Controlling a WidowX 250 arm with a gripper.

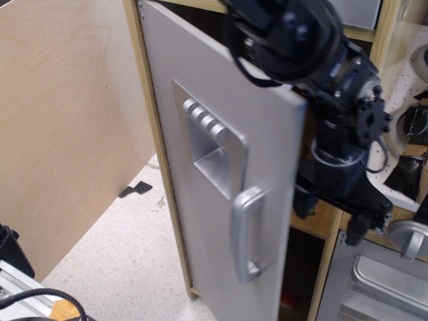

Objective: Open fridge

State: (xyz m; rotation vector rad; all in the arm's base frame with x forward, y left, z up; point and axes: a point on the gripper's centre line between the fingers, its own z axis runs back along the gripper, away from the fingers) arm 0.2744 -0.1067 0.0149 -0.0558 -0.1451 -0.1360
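End effector [334,207], black and two-fingered, sits behind the free right edge of the tall light-wood toy fridge's flat grey door [214,167], apparently pushing from the inside rather than using the silver vertical bar handle [245,234]; it grips nothing visible, though how far apart its fingers are I cannot tell. That door hangs on its left hinges, swung partly out, so the opening looks roughly midway.

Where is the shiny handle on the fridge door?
The silver handle is low on the grey fridge door, near its free right edge and just below the recessed dispenser panel. The black gripper is behind that edge, to the handle's right.
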